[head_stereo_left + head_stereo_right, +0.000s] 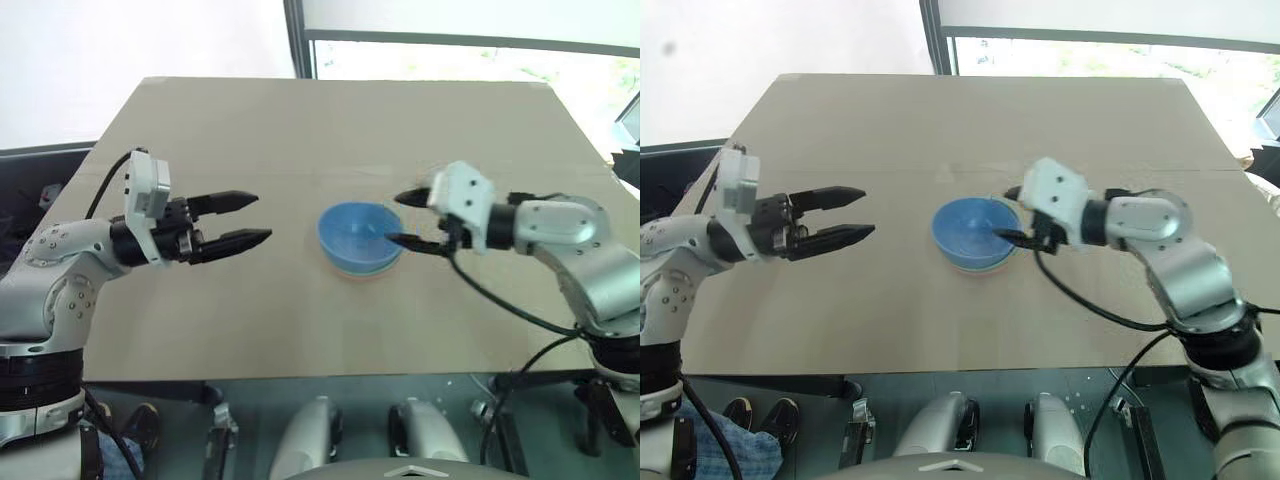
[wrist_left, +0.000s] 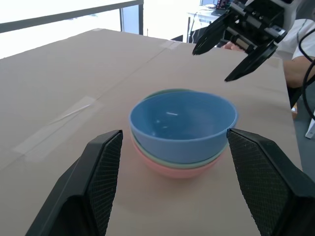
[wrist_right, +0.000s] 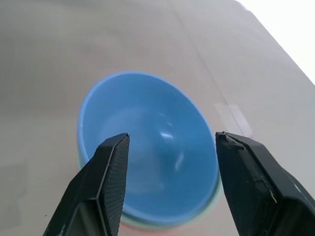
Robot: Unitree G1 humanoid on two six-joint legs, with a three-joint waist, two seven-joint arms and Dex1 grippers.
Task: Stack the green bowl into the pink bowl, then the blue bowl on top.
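Blue bowl atop green bowl, pink bowl, unlabelled, both claws agape

All three bowls sit nested upright near the table's middle. Blue bowl on top, green bowl beneath it, pink bowl at the bottom.

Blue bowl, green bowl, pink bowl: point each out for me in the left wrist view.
blue bowl (image 2: 173, 123): left wrist view, on its inner wall.
green bowl (image 2: 183, 162): left wrist view, on the thin band of outer wall under the blue one.
pink bowl (image 2: 172, 171): left wrist view, on its outer wall at the stack's base.
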